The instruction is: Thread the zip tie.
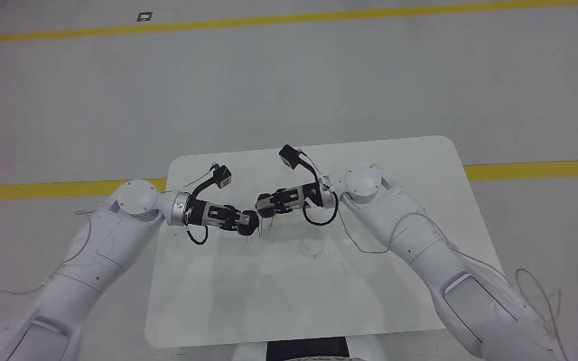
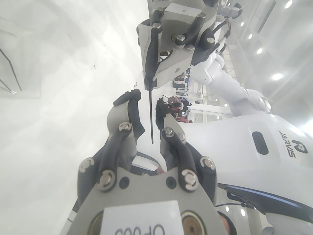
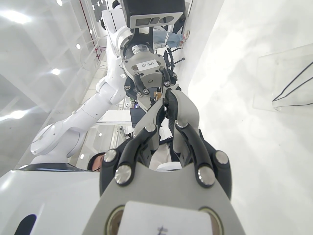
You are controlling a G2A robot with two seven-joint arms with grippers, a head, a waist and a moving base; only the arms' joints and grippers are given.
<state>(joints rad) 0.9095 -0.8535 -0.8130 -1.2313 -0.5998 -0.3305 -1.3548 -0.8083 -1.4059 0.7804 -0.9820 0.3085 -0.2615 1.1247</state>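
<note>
Between the parted fingers of the left hand (image 2: 146,99) hangs the free end of the zip tie (image 2: 151,116). It is a thin black strap, its other end clamped in the right hand (image 2: 149,83), and both hands are over the desk (image 1: 361,298). Best to keep the strap centred and straight before the left hand closes. The tie's head is hidden, so I cannot tell which end leads.
</note>
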